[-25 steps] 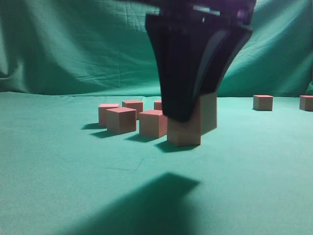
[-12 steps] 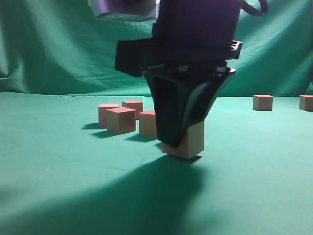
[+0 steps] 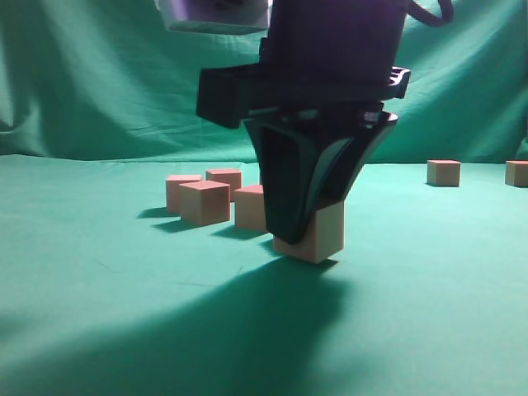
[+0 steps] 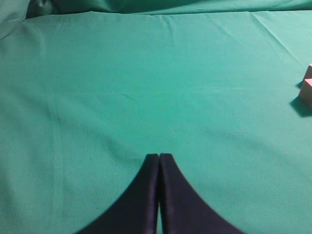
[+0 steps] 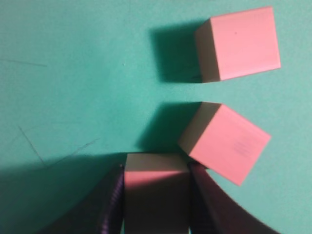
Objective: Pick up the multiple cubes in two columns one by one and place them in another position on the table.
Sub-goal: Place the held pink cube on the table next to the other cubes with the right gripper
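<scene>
At frame centre the right end effector has come down and now pinches a cube resting on the worktop, ready for lifting.

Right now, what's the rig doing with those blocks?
The right pincer is clamped on one cube at the front of the cluster, at or just off the table; contact is hard to tell. Two neighbouring cubes sit right beside it, more stand behind, and two others stand apart at far right. The left pincer is shut and empty over bare cloth.
</scene>
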{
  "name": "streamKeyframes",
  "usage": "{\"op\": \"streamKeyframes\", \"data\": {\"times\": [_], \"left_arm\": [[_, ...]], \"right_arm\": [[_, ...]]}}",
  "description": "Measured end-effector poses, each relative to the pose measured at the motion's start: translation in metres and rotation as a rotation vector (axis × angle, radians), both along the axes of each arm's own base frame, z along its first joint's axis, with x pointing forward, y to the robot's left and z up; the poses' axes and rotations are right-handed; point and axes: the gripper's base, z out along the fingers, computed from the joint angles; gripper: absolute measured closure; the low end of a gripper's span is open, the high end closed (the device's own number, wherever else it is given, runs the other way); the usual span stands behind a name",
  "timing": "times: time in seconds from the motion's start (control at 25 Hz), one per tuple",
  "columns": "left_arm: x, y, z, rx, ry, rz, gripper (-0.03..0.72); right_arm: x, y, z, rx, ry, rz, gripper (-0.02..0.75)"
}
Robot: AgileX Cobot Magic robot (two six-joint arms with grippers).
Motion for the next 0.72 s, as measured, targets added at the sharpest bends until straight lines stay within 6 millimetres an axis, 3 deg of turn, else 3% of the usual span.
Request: {"op": "streamKeyframes", "data": {"times": [0.72], "left_arm": [[0.0000,0.0000,0.0000,0.000,0.000,0.000,0.688]], "right_arm": [[-0.0015,-0.0007,-0.0005,-0.003,0.019,-0.015,0.463]]}}
